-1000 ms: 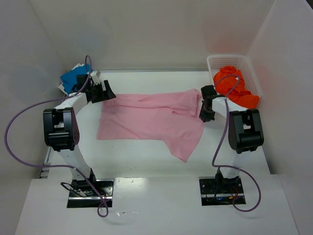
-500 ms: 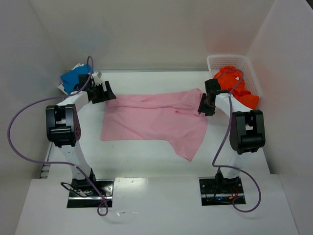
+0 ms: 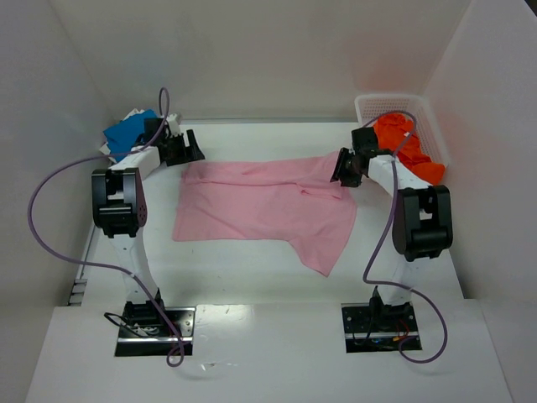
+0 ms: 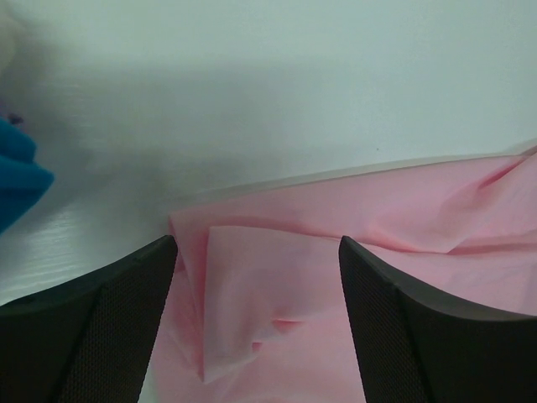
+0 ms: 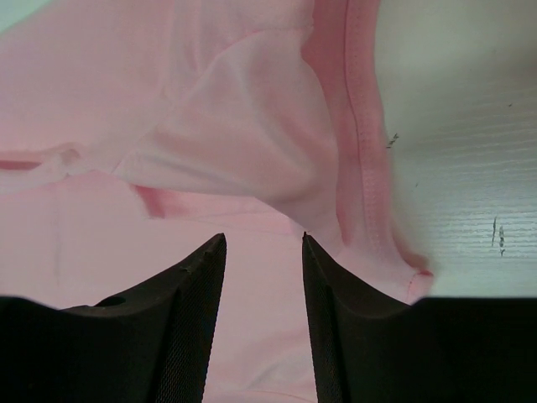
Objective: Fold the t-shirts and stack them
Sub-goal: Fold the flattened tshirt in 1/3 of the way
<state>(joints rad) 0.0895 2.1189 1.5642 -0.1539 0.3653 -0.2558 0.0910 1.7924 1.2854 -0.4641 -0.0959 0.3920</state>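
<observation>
A pink t-shirt (image 3: 264, 206) lies spread out on the white table, one part trailing toward the front. My left gripper (image 3: 186, 149) is at the shirt's far left corner. In the left wrist view it (image 4: 258, 243) is wide open over a folded-over corner of the pink cloth (image 4: 277, 285). My right gripper (image 3: 346, 168) is at the far right corner. In the right wrist view it (image 5: 264, 237) has its jaws a little apart just above the pink cloth (image 5: 235, 134), beside the hem (image 5: 361, 168). Nothing shows between either pair of jaws.
A white basket (image 3: 394, 98) at the far right holds an orange garment (image 3: 403, 151) that hangs over its rim. A blue cloth (image 3: 126, 133) lies on a pile at the far left, also seen in the left wrist view (image 4: 17, 180). White walls enclose the table.
Both grippers have moved toward the far side. The right gripper went from the shirt's right edge to its far right corner. The shirt has shifted slightly right, and its far left corner now sits further right.
</observation>
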